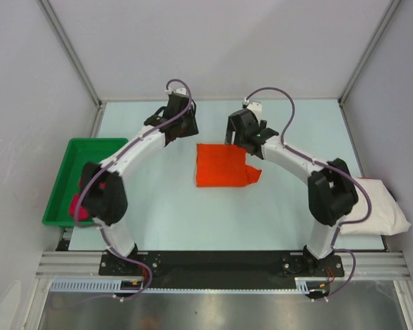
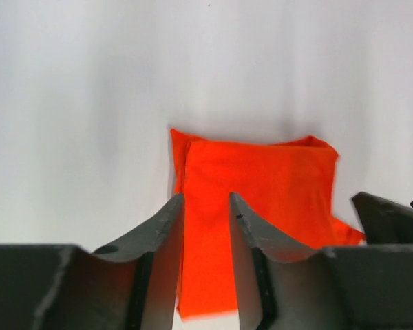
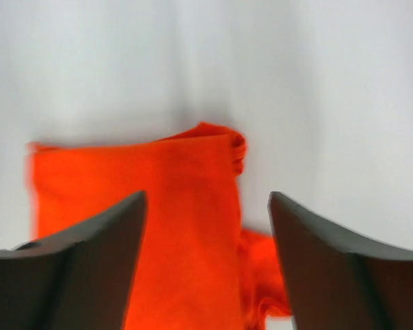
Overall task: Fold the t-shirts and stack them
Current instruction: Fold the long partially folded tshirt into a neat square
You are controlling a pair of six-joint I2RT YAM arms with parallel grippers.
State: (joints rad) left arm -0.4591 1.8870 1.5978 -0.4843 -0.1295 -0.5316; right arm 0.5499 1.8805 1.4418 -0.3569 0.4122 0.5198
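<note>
The bright orange t-shirt (image 1: pixel 220 165) lies folded into a rough rectangle at the middle of the table, with a loose flap sticking out at its right side. My left gripper (image 1: pixel 186 132) hovers just behind its far left corner. In the left wrist view that gripper (image 2: pixel 206 199) is open by a narrow gap, and the orange t-shirt (image 2: pixel 261 185) shows below it, not gripped. My right gripper (image 1: pixel 246 141) hangs above the far right corner. The right wrist view shows this gripper (image 3: pixel 206 199) wide open over the orange t-shirt (image 3: pixel 172 179). A magenta-pink t-shirt (image 1: pixel 78 206) lies in the tray. An off-white t-shirt (image 1: pixel 378 206) rests at the right edge.
A green plastic tray (image 1: pixel 62 172) stands at the table's left edge, partly hidden by the left arm's elbow. The off-white t-shirt hangs partly over the right table edge beside the right arm. White walls enclose the table at the back and sides.
</note>
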